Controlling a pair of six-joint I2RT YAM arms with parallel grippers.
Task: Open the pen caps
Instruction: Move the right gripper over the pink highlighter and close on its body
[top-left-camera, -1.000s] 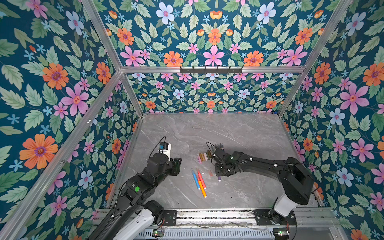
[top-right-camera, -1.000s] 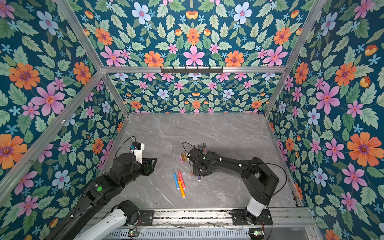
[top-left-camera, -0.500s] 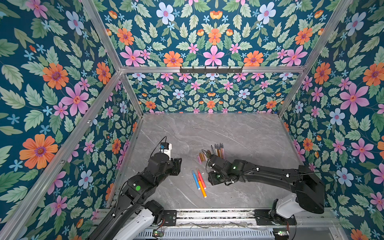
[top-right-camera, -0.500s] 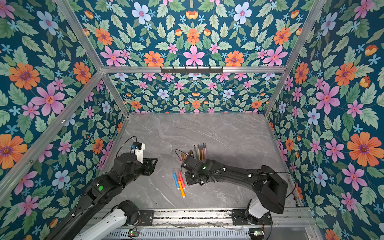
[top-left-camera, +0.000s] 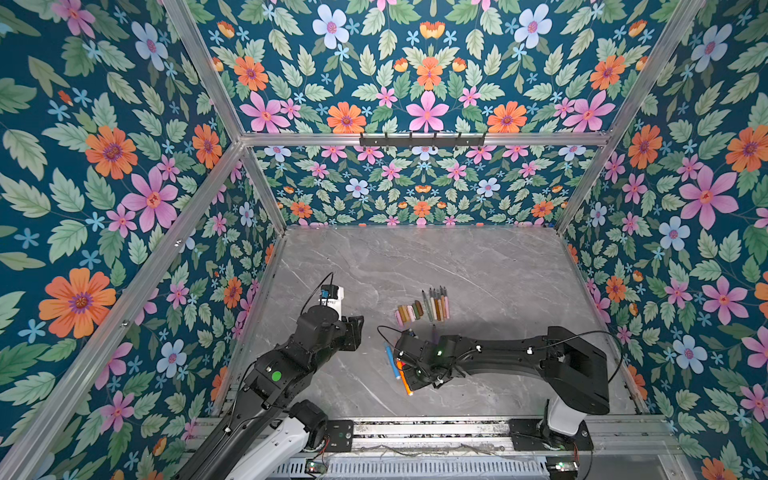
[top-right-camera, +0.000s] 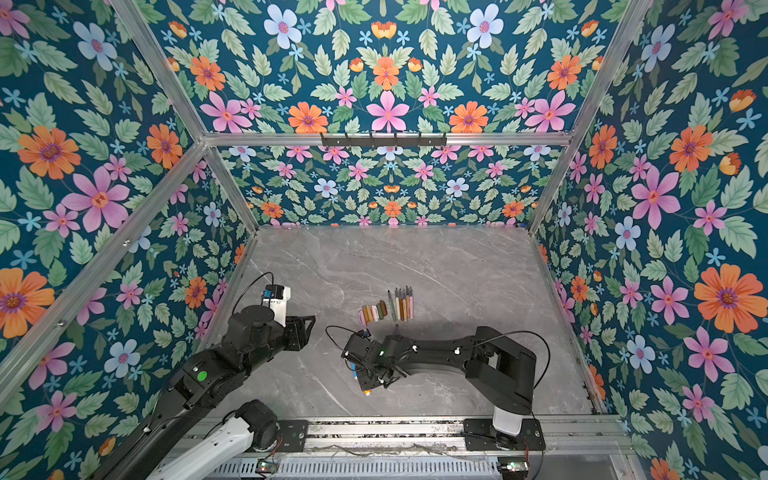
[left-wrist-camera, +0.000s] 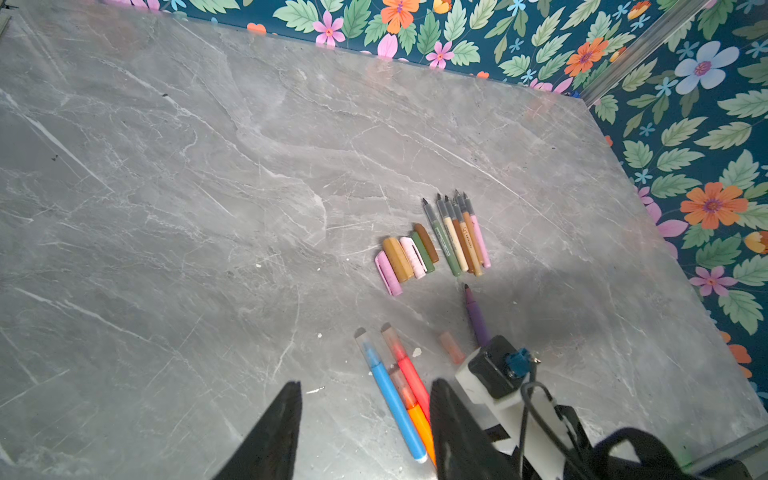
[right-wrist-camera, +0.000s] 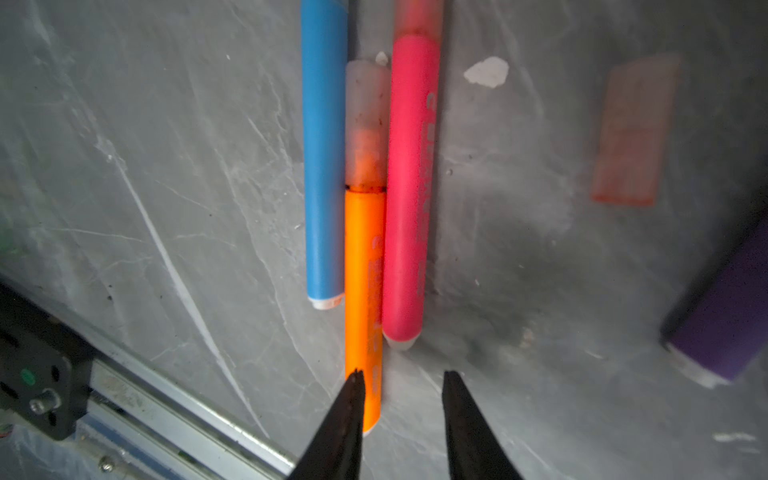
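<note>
Several loose pen caps (top-left-camera: 409, 312) (top-right-camera: 374, 311) (left-wrist-camera: 405, 257), pink, tan, olive and brown, lie in a row beside several uncapped thin markers (top-left-camera: 436, 305) (left-wrist-camera: 457, 237). A translucent reddish-orange cap (right-wrist-camera: 631, 133) (left-wrist-camera: 452, 348) lies alone near a purple pen (right-wrist-camera: 723, 320) (left-wrist-camera: 476, 318). Blue (right-wrist-camera: 324, 166), orange (right-wrist-camera: 363, 270) and pink (right-wrist-camera: 409, 187) pens lie side by side. The orange pen wears a cloudy cap (right-wrist-camera: 366, 124). My right gripper (right-wrist-camera: 401, 374) (top-left-camera: 415, 376) hovers open low over the orange pen's back end. My left gripper (left-wrist-camera: 365, 384) (top-left-camera: 353, 332) is open and empty, to the left of the pens.
The grey marble table (top-left-camera: 478, 266) is walled on three sides by floral panels (top-left-camera: 415, 195). An aluminium rail (right-wrist-camera: 174, 399) (top-left-camera: 415, 428) runs along the front edge, just beyond the pens' back ends. The right arm's wrist camera (left-wrist-camera: 498, 370) sits close to my left gripper's right finger.
My right gripper has come forward from the row of loose caps to the three coloured pens, and its jaws have narrowed. The left arm has stayed still.
</note>
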